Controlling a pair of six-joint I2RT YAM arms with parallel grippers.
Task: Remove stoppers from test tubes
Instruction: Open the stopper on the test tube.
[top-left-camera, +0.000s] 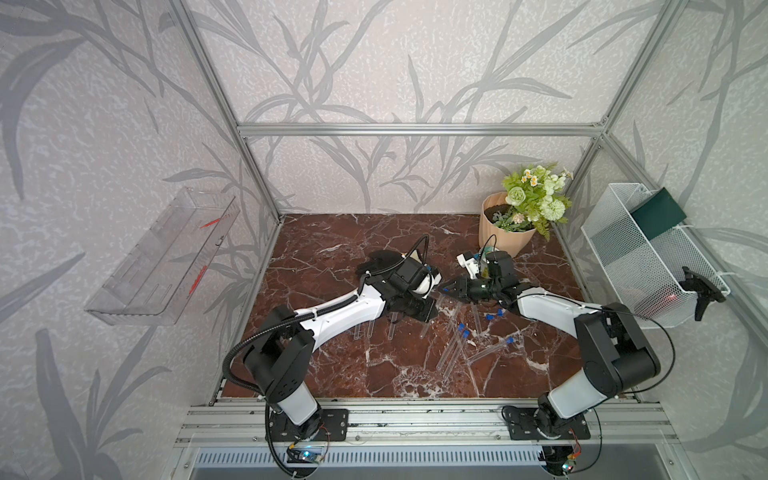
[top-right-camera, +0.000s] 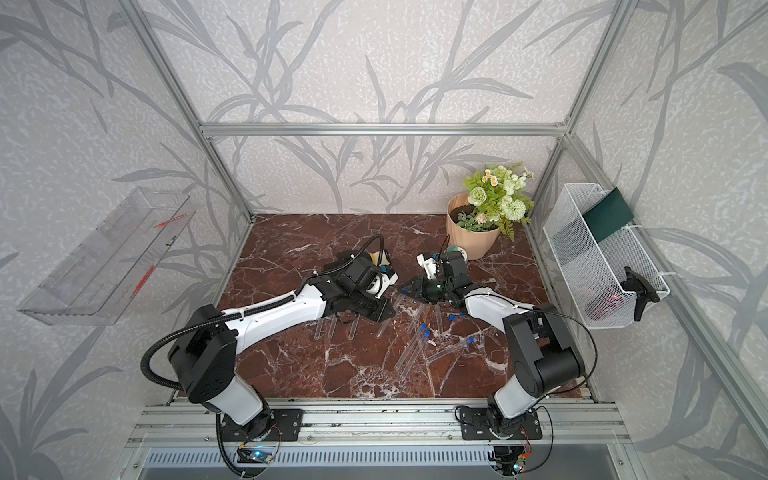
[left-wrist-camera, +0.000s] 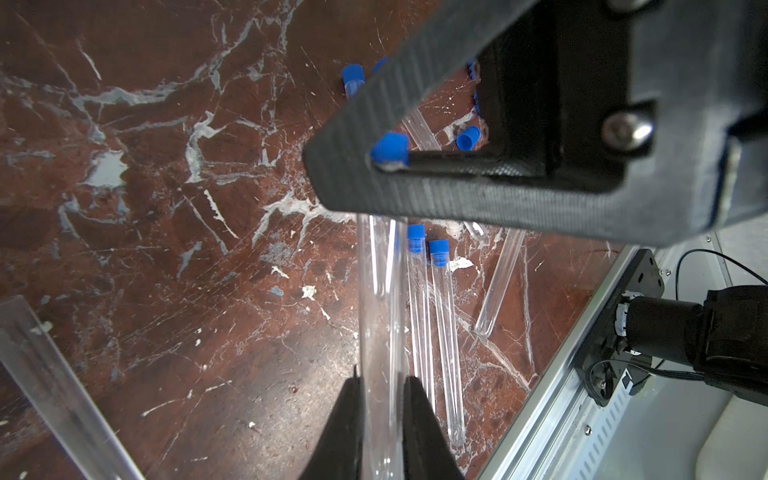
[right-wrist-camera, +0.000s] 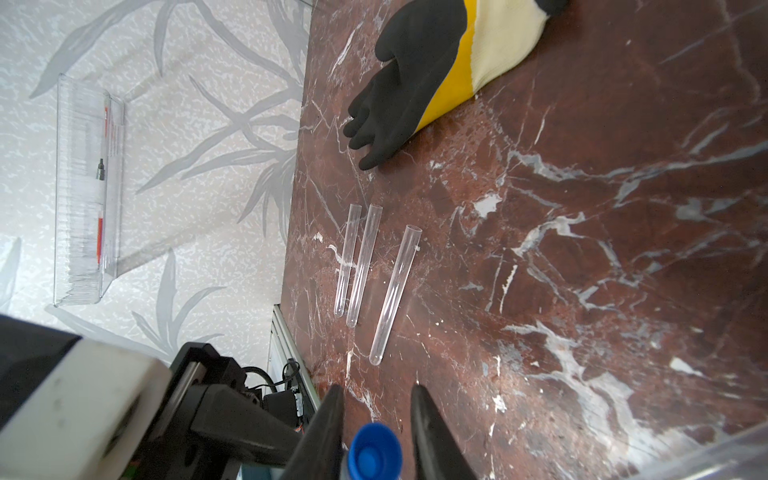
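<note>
Pulling one stopper is the step in hand, and the job looks roughly half done. The left claw (left-wrist-camera: 383, 374) is clamped on a clear tube (left-wrist-camera: 382, 291) held above the counter (left-wrist-camera: 166, 208). The right claw (right-wrist-camera: 376, 388) appears pinched on that tube's blue stopper (right-wrist-camera: 374, 455). Whether the stopper has come free of the mouth is hidden behind the claw. Three open tubes (right-wrist-camera: 361, 266) lie side by side near the glove (right-wrist-camera: 411, 83), and at least two loose stoppers (left-wrist-camera: 468, 137) rest on the counter by the right arm, so those count as finished. What remains, besides the one in hand, is three capped tubes (left-wrist-camera: 419, 311) lying between the arms, two of them side by side and one apart. A few more bare tubes lie among them, too faint to count in the top views.
</note>
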